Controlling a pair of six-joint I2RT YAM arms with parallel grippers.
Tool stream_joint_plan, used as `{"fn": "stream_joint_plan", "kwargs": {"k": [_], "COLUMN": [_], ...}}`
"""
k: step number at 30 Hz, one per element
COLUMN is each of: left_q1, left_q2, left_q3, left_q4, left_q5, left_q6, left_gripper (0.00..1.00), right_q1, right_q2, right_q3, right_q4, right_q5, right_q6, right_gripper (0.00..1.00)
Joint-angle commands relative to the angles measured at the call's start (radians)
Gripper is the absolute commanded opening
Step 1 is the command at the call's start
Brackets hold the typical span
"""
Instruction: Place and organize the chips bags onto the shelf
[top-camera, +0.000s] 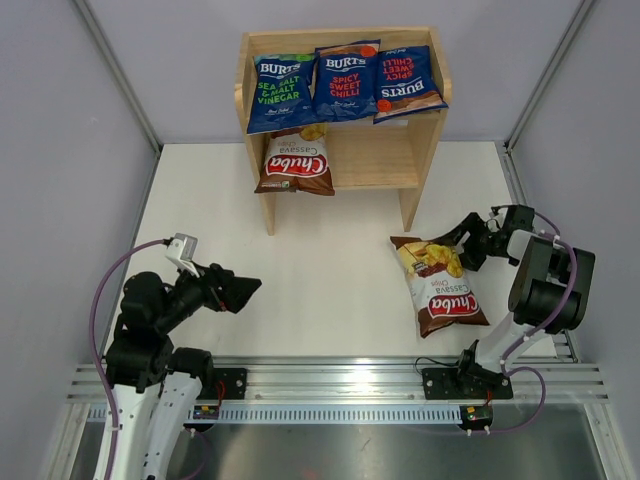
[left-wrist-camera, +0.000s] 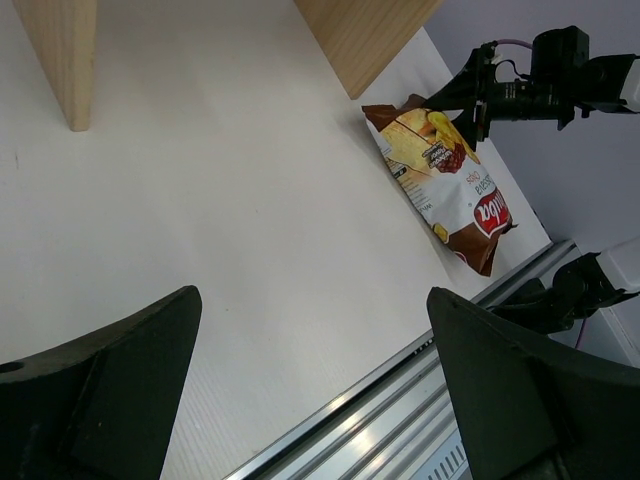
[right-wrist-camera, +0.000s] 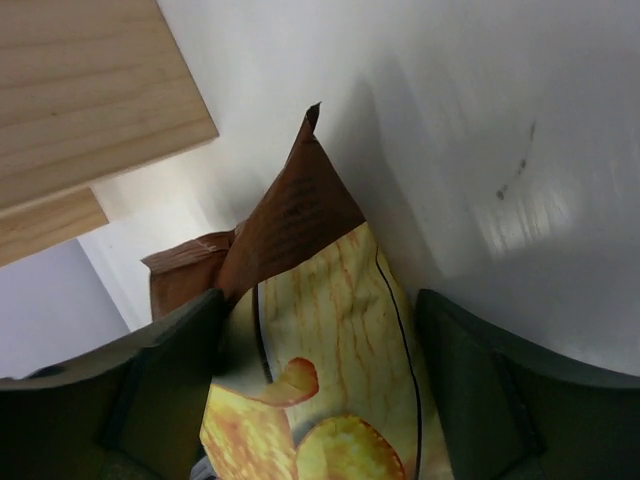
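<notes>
Three blue Burts chips bags lie side by side on the top tier of the wooden shelf. A brown-and-white Chuba bag leans out of the lower tier at the left. Another Chuba bag lies flat on the table at the right. My right gripper straddles this bag's top end, jaws still apart, one finger touching it and a small gap at the other. My left gripper hangs wide open over bare table at the near left.
The shelf's front legs stand on the white table, the right one close to the far end of the loose bag. A metal rail runs along the near edge. Grey walls enclose the left, right and back.
</notes>
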Motion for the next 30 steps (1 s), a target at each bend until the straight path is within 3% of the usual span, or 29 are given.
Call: {"fn": "stream_joint_plan", "kwargs": {"k": [1,9,13,18,26,29,30], "left_q1": [-0.005,-0.005,-0.005,-0.005,-0.011,-0.101,-0.208], "left_q2": [-0.007,0.0,0.003,0.026,0.117,0.207,0.232], "left_q3": [0.016,0.02,0.026,0.026,-0.024,-0.05,-0.056], "left_q4": [0.048,0.036,0.029,0.029,0.173,0.278,0.31], "left_q5": [0.03,0.015,0.004,0.024,0.188,0.137,0.095], "left_q6": [0.016,0.018,0.018,0.024,-0.024,-0.08,-0.096], "left_gripper": [0.99,0.99,0.99,0.99,0.99,0.99,0.99], "right_q1": [0.001,0.001,0.001,0.001,0.001,0.001,0.001], "right_q2": [-0.116,-0.33,-0.456,-0.615,-0.989,-1.121,-1.172], "right_q3": [-0.067,-0.257,-0.381,-0.412,-0.366,-0.338,-0.319], "right_q4": [0.021,0.241,0.344,0.294,0.03,-0.028,-0.041], "right_q5": [0.06,0.062,0.114,0.181,0.374,0.416,0.422], "right_q6": [0.04,0.283,0.4,0.456,0.597,0.737,0.765], "right_gripper": [0.74,0.38,0.14,0.09,0.0,0.0,0.0]}}
